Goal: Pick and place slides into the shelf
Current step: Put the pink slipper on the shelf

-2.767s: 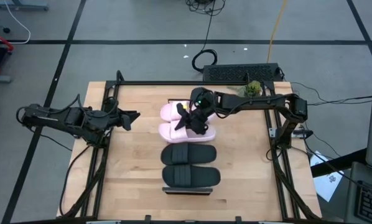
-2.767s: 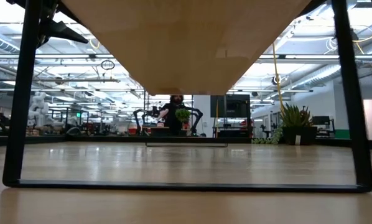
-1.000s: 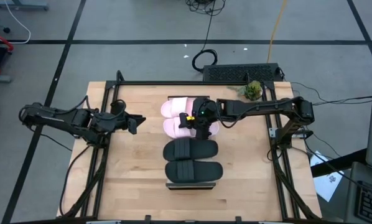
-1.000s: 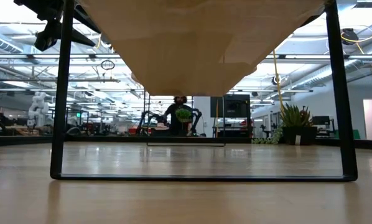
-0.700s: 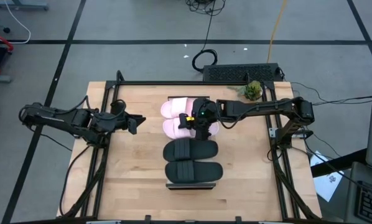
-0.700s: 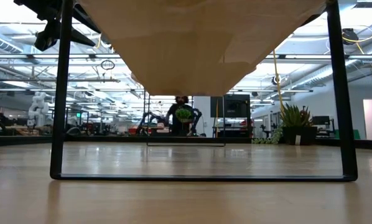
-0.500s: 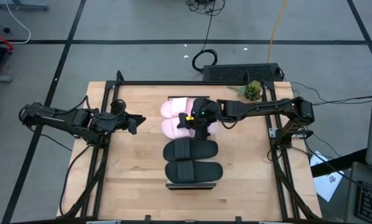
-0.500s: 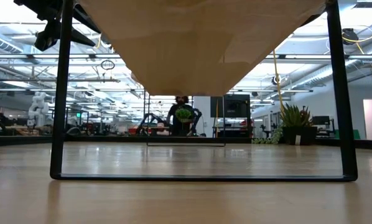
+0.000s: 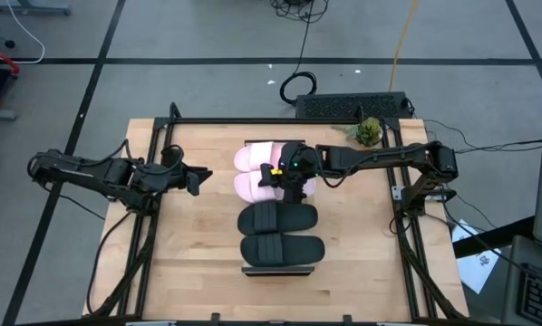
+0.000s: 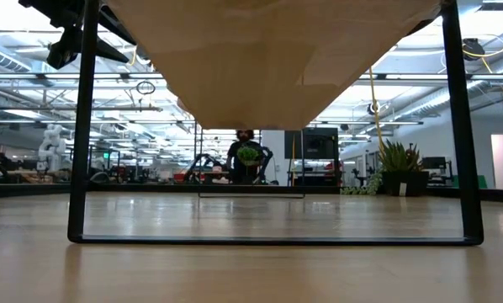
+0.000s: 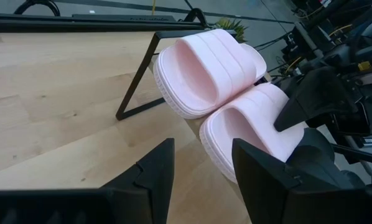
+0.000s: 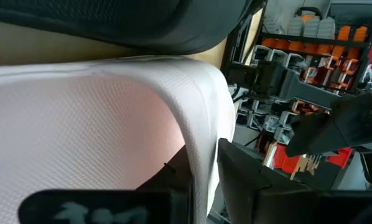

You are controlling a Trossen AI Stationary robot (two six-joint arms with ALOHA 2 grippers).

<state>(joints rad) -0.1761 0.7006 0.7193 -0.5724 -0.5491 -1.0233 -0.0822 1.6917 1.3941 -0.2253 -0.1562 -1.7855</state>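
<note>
Right gripper (image 9: 289, 178) pinches the nearer pink slide (image 9: 253, 187) by its strap to seat it on the shelf (image 9: 275, 269) — left gripper (image 9: 195, 177) waits open.

four slides (image 9: 271, 208) in a row on the shelf (image 9: 274, 270), left claw (image 9: 195, 177) beside

The wooden tabletop (image 9: 189, 244) carries a solid wooden shelf (image 9: 280, 269) with a black frame. Four slides lie in a row on the shelf: two pink slides (image 9: 253, 158) at the far end, touching, and two black slides (image 9: 280, 247) at the near end.
</note>
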